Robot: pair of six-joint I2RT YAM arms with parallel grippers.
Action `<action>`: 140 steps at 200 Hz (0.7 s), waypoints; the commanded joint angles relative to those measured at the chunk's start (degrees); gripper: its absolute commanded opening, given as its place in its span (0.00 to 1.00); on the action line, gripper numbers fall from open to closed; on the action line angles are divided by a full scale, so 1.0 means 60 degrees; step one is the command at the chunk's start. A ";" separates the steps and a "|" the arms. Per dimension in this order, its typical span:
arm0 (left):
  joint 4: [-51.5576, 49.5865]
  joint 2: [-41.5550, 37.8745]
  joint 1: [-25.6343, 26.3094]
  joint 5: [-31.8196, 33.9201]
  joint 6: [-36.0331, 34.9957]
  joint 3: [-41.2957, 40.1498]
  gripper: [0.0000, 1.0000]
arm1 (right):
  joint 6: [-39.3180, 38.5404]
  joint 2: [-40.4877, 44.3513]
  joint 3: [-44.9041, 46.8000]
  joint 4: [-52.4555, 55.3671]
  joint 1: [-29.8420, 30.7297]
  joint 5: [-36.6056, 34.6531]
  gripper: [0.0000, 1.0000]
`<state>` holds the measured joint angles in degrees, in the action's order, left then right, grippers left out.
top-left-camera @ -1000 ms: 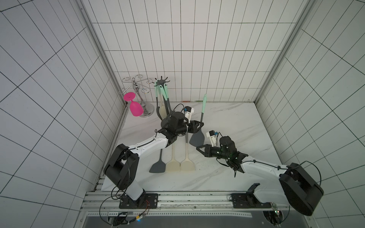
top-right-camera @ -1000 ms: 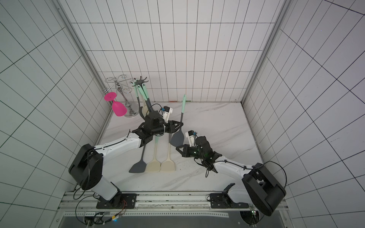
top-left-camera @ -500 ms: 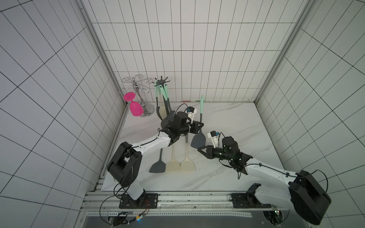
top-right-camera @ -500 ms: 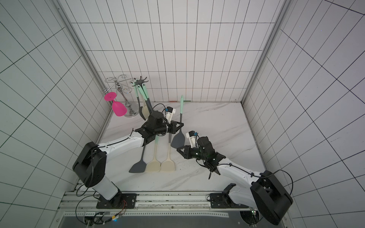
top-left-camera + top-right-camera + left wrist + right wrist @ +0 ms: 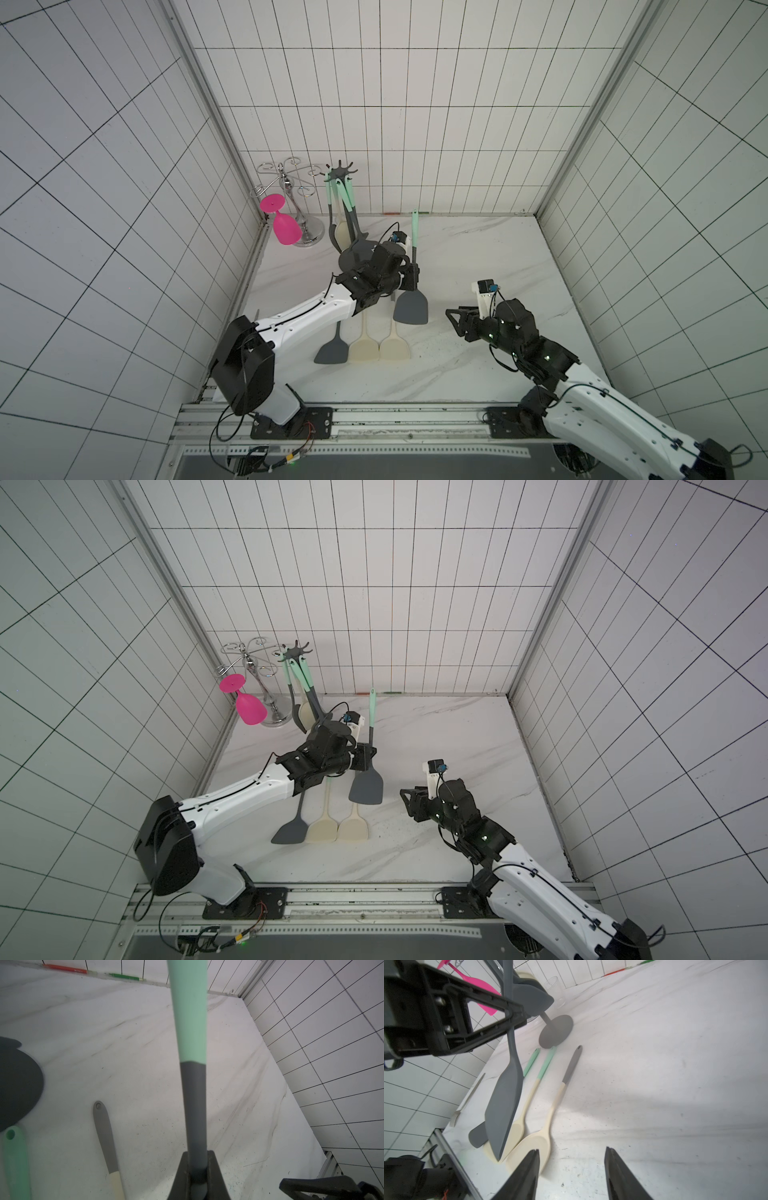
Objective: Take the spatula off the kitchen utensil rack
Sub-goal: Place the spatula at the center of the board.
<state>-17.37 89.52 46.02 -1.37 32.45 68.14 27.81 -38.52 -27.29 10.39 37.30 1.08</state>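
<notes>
The left pincer [image 5: 411,278] is clamped on the long spatula with a flat dark grey blade and mint-green handle end [image 5: 410,309]. It holds it upright with the blade down, above the white marble tabletop [image 5: 478,257]. The spatula is already off the tall dark grey kitchen utensil rack with its ring of short hooks [image 5: 340,171], which stands near the back wall with other mint-handled utensils [image 5: 345,197] hanging on it.

In the left wrist view the jaws pinch the grey shaft [image 5: 194,1105] low down, below where the green begins. The right pincer [image 5: 453,322] stands partly open and empty, well apart from the blade. In its own wrist view nothing lies between its fingers [image 5: 527,1167].

The spatula looks light, with a thin blade that probably flexes and a slim, stiffer shaft. The smooth rounded shaft could twist or swing in a two-finger grip. A hold close to the blade, as now, seems sensible, because most of the weight sits there. Three flat turners, one grey and two cream [image 5: 363,351], lie side by side just under the hanging blade, so setting it down calls for a free patch beside them.
</notes>
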 commanded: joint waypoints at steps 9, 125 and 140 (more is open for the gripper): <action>-0.0643 0.1037 0.0777 0.0917 0.1367 0.0352 0.00 | -0.0247 0.1041 -0.0237 0.1825 -0.0093 -0.1836 0.56; -0.1615 0.3547 0.1573 0.0763 0.3788 0.1388 0.06 | -0.0138 0.2971 0.0095 0.3084 -0.0100 -0.2534 0.57; -0.1579 0.3652 0.1565 0.0777 0.3846 0.1404 0.06 | -0.0138 0.2896 0.0079 0.3074 -0.0105 -0.2524 0.57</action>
<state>-27.22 110.10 55.33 2.44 53.60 74.94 27.35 -20.84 -27.24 27.64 37.10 -12.95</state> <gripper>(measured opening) 0.075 0.568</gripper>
